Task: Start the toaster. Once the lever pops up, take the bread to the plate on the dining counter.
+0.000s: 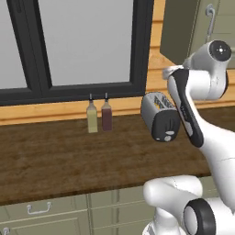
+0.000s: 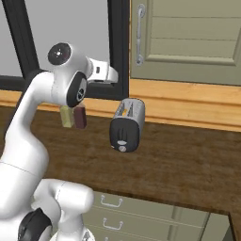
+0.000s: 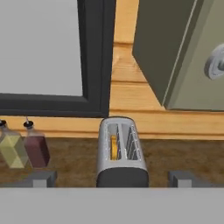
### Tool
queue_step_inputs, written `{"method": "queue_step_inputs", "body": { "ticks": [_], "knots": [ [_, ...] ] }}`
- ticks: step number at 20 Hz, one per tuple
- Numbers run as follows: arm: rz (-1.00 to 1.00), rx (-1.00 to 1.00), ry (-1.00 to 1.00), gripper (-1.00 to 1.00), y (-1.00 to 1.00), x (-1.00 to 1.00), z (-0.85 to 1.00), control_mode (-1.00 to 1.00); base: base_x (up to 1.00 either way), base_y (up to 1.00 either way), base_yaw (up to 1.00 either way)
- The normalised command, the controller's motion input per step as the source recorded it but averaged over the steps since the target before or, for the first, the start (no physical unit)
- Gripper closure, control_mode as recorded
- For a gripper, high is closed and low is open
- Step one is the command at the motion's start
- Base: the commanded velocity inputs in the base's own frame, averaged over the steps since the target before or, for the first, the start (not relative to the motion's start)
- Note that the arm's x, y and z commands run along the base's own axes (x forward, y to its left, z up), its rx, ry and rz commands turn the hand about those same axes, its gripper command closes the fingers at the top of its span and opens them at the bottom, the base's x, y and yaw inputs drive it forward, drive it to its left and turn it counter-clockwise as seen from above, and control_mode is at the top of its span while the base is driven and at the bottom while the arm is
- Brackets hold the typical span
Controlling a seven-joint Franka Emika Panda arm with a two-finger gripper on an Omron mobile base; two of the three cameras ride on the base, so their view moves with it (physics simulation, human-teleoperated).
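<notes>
Step in hand: approach to toaster, lever not yet pressed.

L to R along back edge of wood worktop [image 1: 55,156]: yellow bottle [image 1: 92,117], dark red bottle [image 1: 107,116], toaster [image 1: 159,117] under window's right corner. Bread [image 3: 113,146] sits in left slot. Gripper [image 3: 112,177] higher than toaster's black end and still short of it, jaws wide apart, nothing held.

Next: drop to black end panel, find lever, push down w/ fingertip.

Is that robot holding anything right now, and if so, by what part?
Nothing is held. The gripper is open in front of the toaster and higher up, touching nothing.
</notes>
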Motion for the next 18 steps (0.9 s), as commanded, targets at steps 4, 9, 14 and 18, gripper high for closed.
{"method": "queue_step_inputs", "body": {
  "ticks": [4, 9, 14, 18],
  "knots": [
    [0.00, -0.02, 0.27, -1.00, 0.00, 0.26, -0.09, -1.00, 0.00, 0.00, 0.00],
    [0.00, 0.00, 0.21, -1.00, 0.00, 0.20, -0.13, -1.00, 0.00, 0.00, 0.00],
    [0.00, 0.00, 0.15, -1.00, 0.00, 0.16, -0.19, -1.00, 0.00, 0.00, 0.00],
    [0.00, 0.00, 0.08, -1.00, 0.00, 0.33, -0.21, -1.00, 0.00, 0.00, 0.00]
  ]
}}
